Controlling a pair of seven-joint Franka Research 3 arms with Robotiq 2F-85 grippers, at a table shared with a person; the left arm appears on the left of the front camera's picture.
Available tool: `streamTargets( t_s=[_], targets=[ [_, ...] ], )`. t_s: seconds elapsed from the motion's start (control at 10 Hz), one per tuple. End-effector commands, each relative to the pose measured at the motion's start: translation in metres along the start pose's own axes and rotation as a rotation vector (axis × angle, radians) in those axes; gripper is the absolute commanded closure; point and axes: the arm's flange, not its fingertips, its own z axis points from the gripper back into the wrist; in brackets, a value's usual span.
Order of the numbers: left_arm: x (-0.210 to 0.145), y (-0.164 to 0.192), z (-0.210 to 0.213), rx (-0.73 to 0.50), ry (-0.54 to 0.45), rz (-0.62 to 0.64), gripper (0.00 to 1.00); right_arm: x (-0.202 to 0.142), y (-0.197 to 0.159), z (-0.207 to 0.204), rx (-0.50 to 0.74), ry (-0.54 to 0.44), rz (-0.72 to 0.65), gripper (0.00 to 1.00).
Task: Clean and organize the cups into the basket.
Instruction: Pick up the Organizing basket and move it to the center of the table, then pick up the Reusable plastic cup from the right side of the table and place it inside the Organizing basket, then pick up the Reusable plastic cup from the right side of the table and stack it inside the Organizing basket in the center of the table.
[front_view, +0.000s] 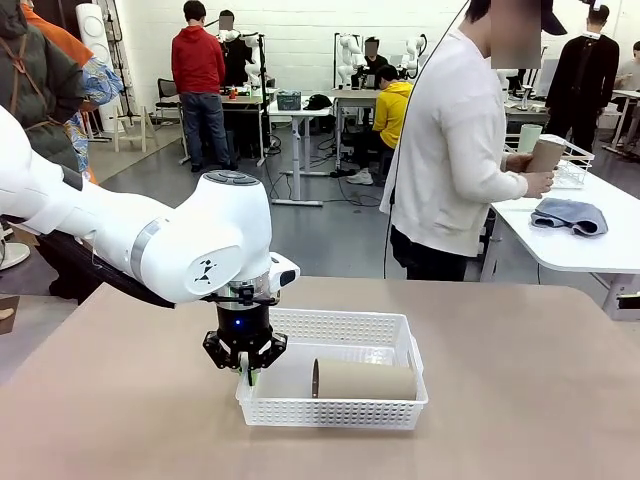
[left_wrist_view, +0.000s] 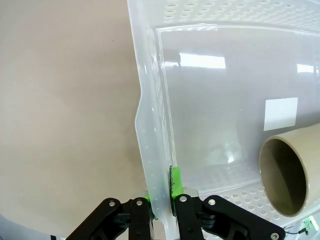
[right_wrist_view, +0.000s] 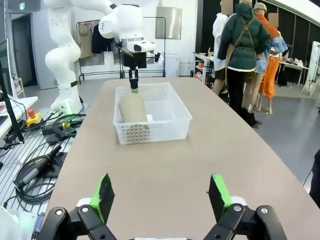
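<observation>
My left gripper (left_wrist_view: 163, 194) nearest: pads pressed together on basket (front_view: 330, 408) left end wall, thin plastic pinched between them. Basket sits mid-table. Tan cup (front_view: 365, 380) lies on side inside, along near wall, mouth toward left. Another cup (front_view: 546, 153) in person's hand (front_view: 537, 184) at far-right table. My right gripper (right_wrist_view: 162, 197) spread wide, empty, above right end of table. Risks: wall flexes and slips from pinch if I drag hard; lifting one end tilts basket, loose cup rolls right, maybe out.
</observation>
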Motion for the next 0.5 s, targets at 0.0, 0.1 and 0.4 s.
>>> streamTargets(
  t_s=[0.0, 0.1, 0.4],
  targets=[
    [-0.0015, -0.0016, 0.0011, 0.002, -0.005, 0.002, 1.00, 0.0009, 0.0044, -0.0023, -0.007, 0.010, 0.001, 0.00],
    [-0.0015, -0.0016, 0.0011, 0.002, -0.005, 0.002, 1.00, 0.0009, 0.0044, -0.0023, -0.007, 0.010, 0.001, 0.00],
    [-0.0015, -0.0016, 0.0011, 0.002, -0.005, 0.002, 1.00, 0.0009, 0.0044, -0.0023, -0.007, 0.010, 0.001, 0.00]
  ],
)
